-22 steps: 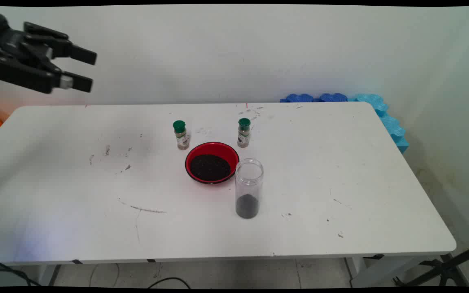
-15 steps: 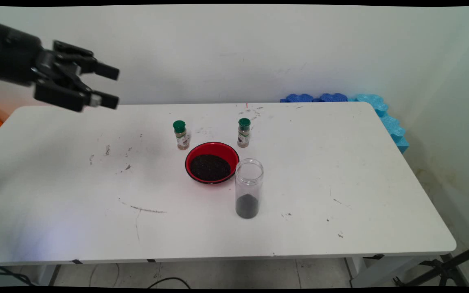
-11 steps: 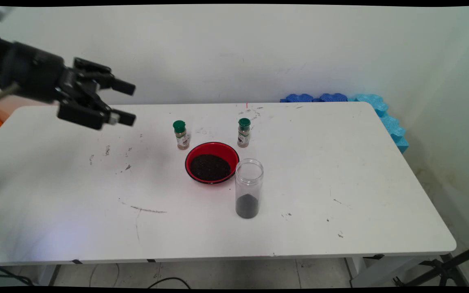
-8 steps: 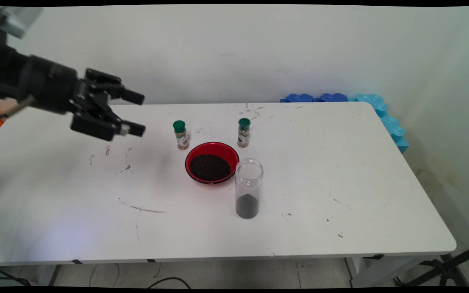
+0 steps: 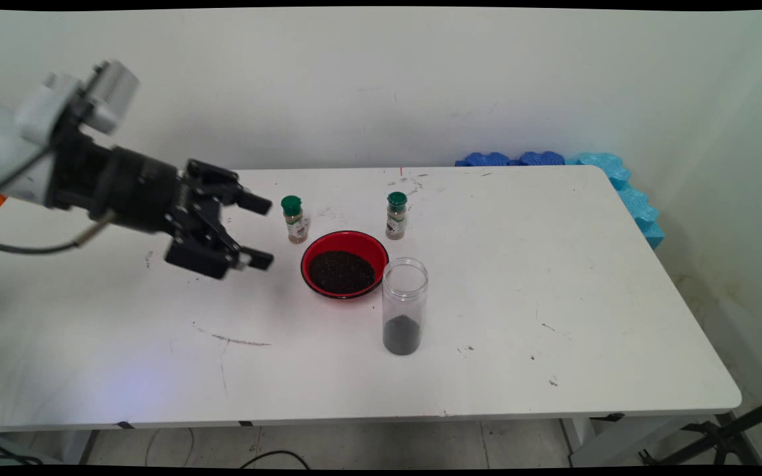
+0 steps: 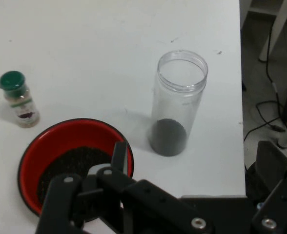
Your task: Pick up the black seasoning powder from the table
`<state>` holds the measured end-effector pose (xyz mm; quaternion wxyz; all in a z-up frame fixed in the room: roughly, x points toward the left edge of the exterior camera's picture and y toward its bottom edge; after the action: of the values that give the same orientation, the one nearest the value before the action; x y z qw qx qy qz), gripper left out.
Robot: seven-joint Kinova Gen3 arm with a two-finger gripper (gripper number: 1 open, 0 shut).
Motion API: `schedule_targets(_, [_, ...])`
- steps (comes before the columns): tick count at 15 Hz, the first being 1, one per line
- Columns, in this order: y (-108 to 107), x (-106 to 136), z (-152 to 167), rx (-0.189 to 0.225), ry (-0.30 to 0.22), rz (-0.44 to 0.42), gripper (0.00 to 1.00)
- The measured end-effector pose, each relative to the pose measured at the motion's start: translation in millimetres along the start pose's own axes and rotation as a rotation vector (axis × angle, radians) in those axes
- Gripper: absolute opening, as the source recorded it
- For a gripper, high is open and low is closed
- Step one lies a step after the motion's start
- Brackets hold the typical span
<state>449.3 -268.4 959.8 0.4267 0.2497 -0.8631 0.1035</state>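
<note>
On the desk (image 5: 553, 277), the bowl (image 5: 344, 264) sits centrally with two spice bottles behind it, one at its left (image 5: 294, 219) and one at its right (image 5: 395, 215), the open jar (image 5: 405, 306) before its right, and the claw (image 5: 260, 231) just left of it.

No legible text. Labels on both green-capped spice jars (image 5: 296, 220) (image 5: 395, 215) too small to read; no brands/numbers elsewhere.
</note>
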Motion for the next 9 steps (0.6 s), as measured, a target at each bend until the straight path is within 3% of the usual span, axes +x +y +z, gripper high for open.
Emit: schedule_targets(9, [2,-14,73,-0.007,-0.014,-0.003,1.00])
